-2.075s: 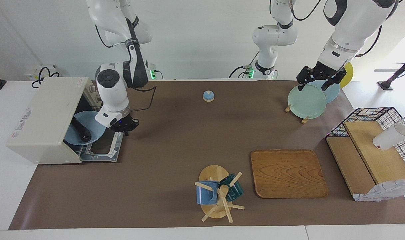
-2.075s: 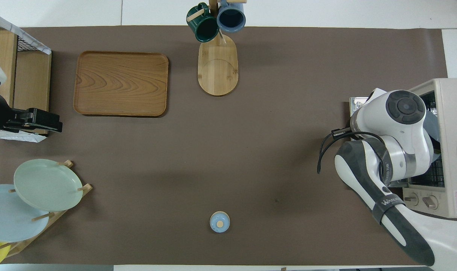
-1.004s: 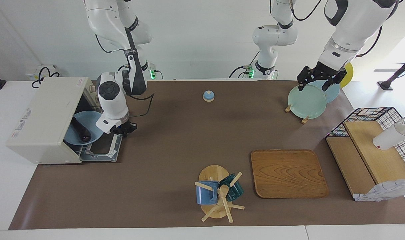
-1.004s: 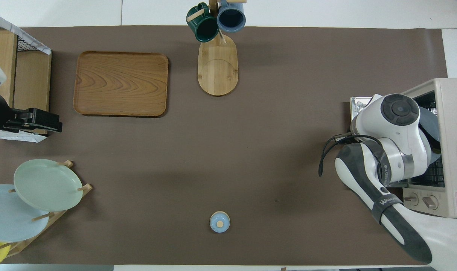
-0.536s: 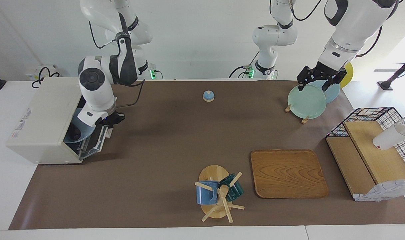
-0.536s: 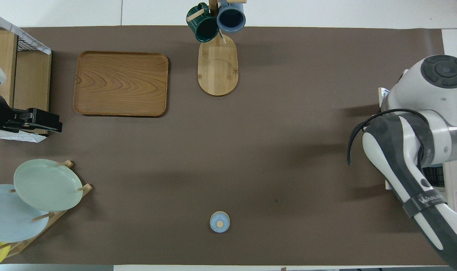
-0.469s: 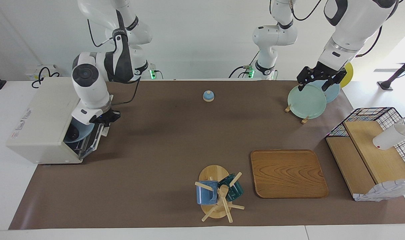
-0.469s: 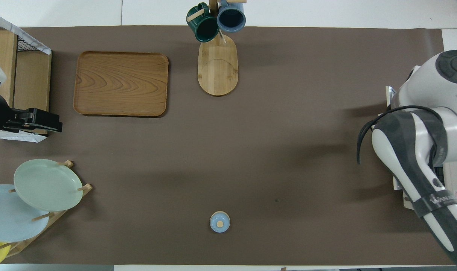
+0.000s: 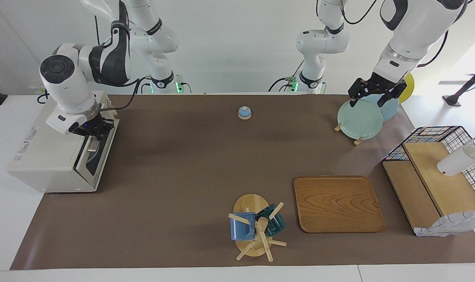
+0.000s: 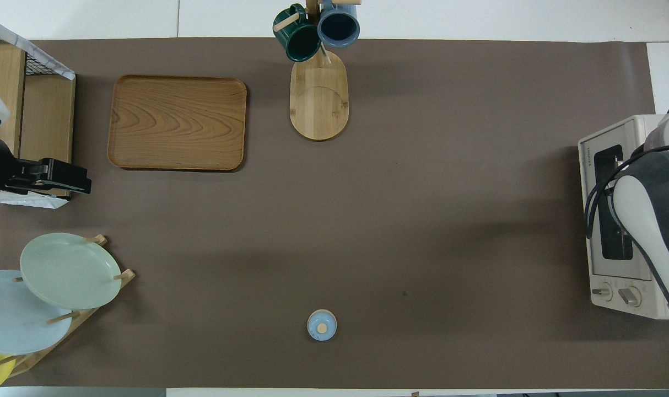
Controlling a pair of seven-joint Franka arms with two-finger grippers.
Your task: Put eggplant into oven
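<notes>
The cream-white oven (image 9: 45,152) stands at the right arm's end of the table with its dark glass door (image 9: 95,156) swung up against its front. It also shows in the overhead view (image 10: 594,264). The eggplant is hidden inside; only a faint blue plate shows through the glass. My right gripper (image 9: 92,129) is at the door's top edge, by the handle; in the overhead view the arm covers it. My left gripper (image 9: 372,98) waits, open and empty, between the plate rack (image 9: 357,139) and the shelf; it also shows in the overhead view (image 10: 64,179).
A small blue bell (image 9: 244,112) sits near the robots mid-table. A mug tree (image 9: 255,229) with two mugs and a wooden tray (image 9: 338,203) lie farther out. A wire-and-wood shelf (image 9: 437,176) with a white bottle (image 9: 458,158) stands at the left arm's end.
My right gripper has lifted the oven door from flat open to closed, moving up and toward the oven. The plate with the eggplant is now shut inside. The left arm has not moved.
</notes>
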